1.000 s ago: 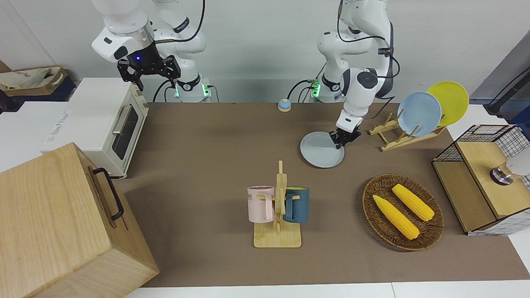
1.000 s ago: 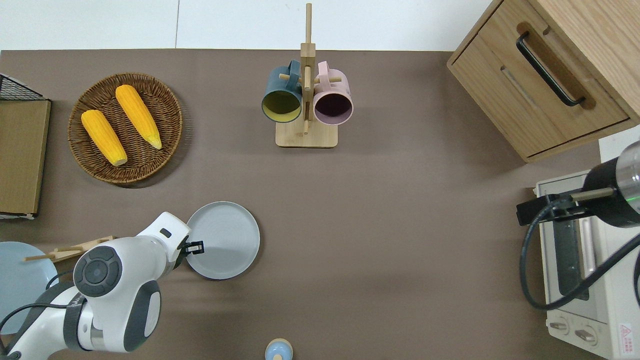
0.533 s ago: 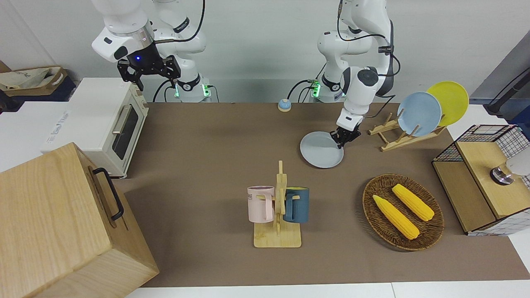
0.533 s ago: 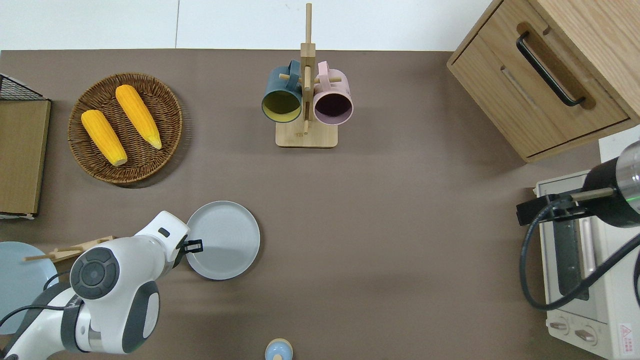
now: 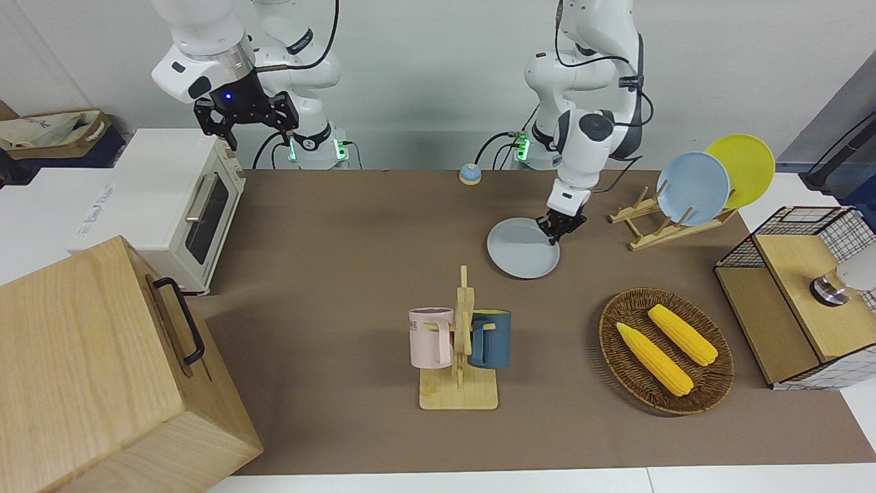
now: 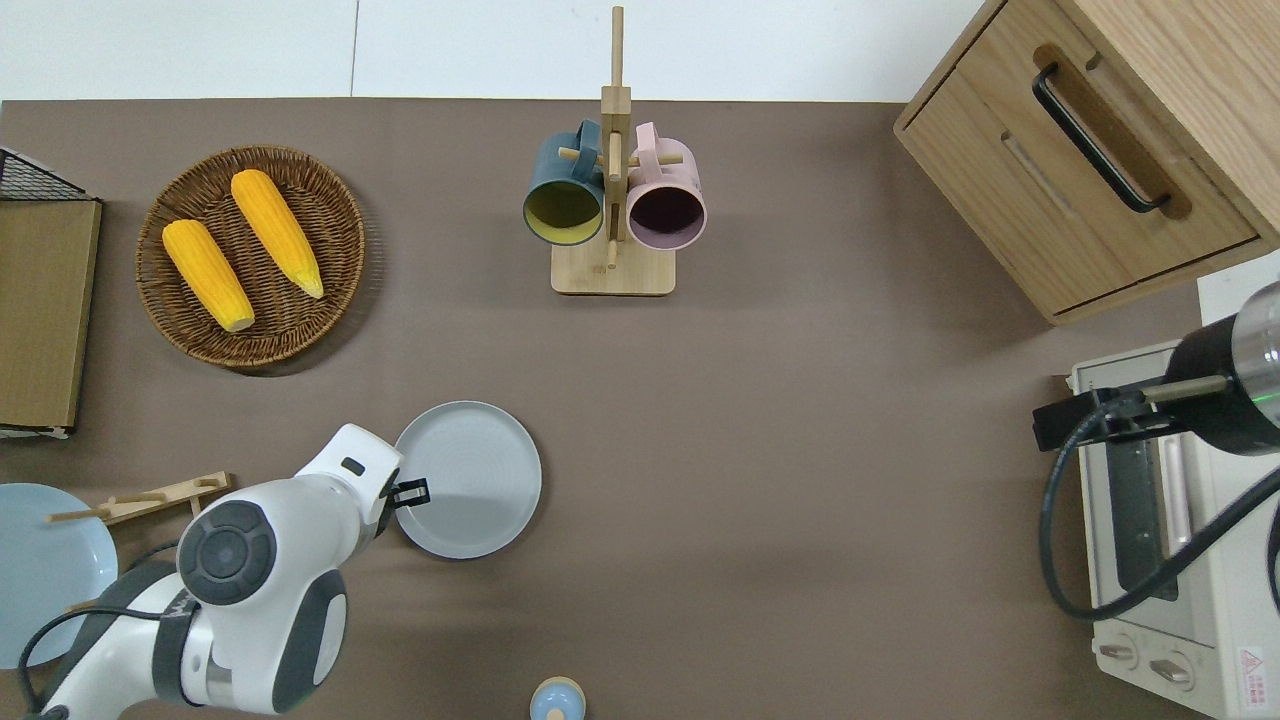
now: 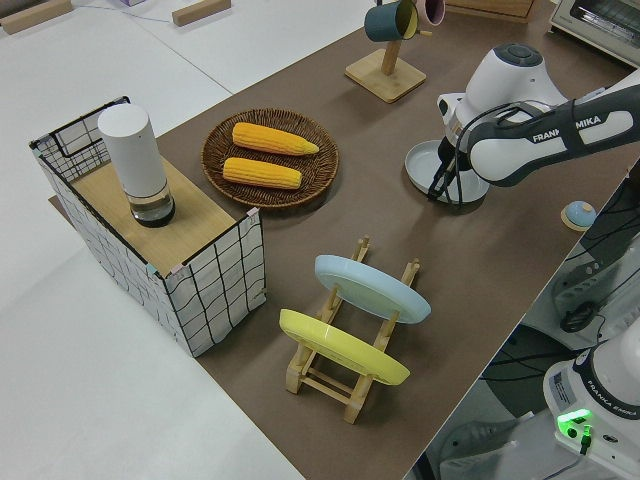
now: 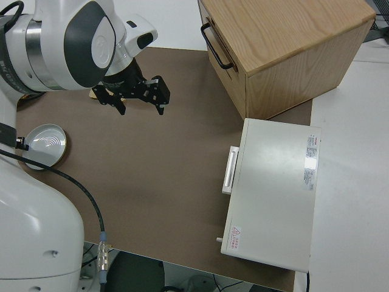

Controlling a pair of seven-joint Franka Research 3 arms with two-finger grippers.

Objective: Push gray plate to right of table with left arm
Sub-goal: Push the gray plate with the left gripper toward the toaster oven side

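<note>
Gray plate [image 6: 470,478] flat on the brown worktop [image 6: 800,480], nearer to the robots than the mug stand [image 6: 612,270] and the wicker basket [image 6: 335,200], toward the left arm's end but close to the middle of the worktop. Left claw [image 6: 410,492] down at the plate's rim on the side facing the left arm's end — touching the rim as far as the overhead view shows. Fingers of that claw close together, though whether fully pressed together cannot be told. Same contact visible in the front view, with the left claw [image 5: 560,229] at the plate's [image 5: 521,250] edge nearest the wooden plate rack [image 5: 660,229]. Rack well apart from the gray plate, carrying a sky-blue plate [image 5: 692,188] and a yellow plate [image 5: 742,168] on edge. Two corn cobs [image 6: 240,245] lying in the basket. Dark blue mug [image 6: 563,195] and pink mug [image 6: 665,200] hanging on the stand.

Right arm parked — right claw [image 8: 134,97] spread wide, pinching nothing. Toaster oven [image 5: 181,205] and wooden cabinet [image 5: 102,370] at the right arm's end of the worktop.
</note>
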